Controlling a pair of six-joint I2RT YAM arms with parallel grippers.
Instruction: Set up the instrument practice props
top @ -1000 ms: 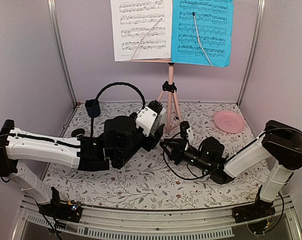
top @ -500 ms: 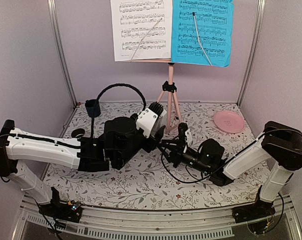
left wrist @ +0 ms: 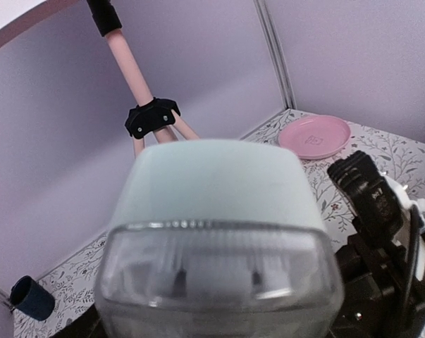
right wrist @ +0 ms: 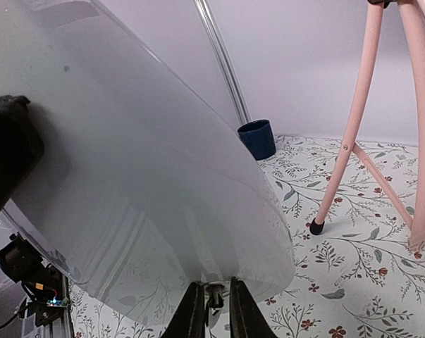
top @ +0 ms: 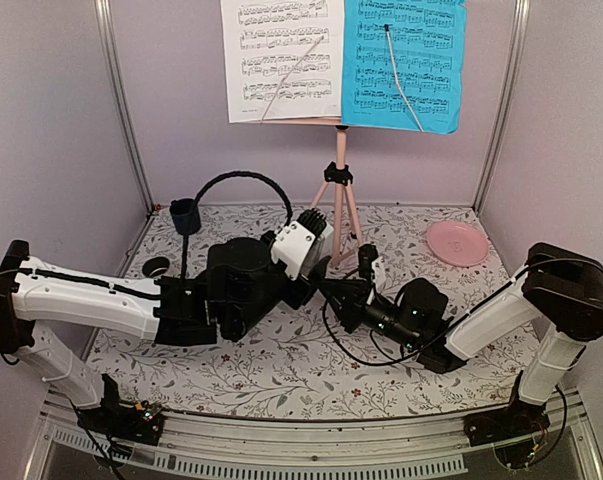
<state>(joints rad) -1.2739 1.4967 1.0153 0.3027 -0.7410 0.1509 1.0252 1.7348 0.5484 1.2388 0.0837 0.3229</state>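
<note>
Closest in, at the bottom corners of the top view: left arm [top: 91, 295] and right arm [top: 491, 315], bolted at the near rim of the flower-patterned table [top: 281, 375]. From lower left, stretched across to frame centre, ending in the left gripper [top: 306, 240]. From lower right, lying low and pointing left, nose to nose with it.

At bottom centre of the right wrist view: right gripper [right wrist: 212, 310], fingers nearly together, still part open around a small pale part [right wrist: 212, 294] at the lower edge of the metronome [right wrist: 142, 183]. Fills the left and centre of that frame as a broad pale slope. Against its flank at the left edge, a dark pad [right wrist: 8, 155], seemingly a left finger clamped on it. Fills the lower half of the left wrist view too, clear base toward the lens, hiding that gripper's own fingers. Partly in sight beside the left gripper in the top view.

Just behind, at centre of the top view: pink music stand [top: 341, 195], upright, tripod feet on the cloth. At mid-left by the back corner, dark blue cup [top: 185, 215]. At mid-right, pink plate [top: 458, 243]. Both well apart from the grippers.

Farthest, along the top edge, up on the stand: white sheet [top: 261, 50] to the left, bright blue sheet [top: 436, 60] to the right, side by side, each crossed by a thin wire arm [top: 293, 76].
</note>
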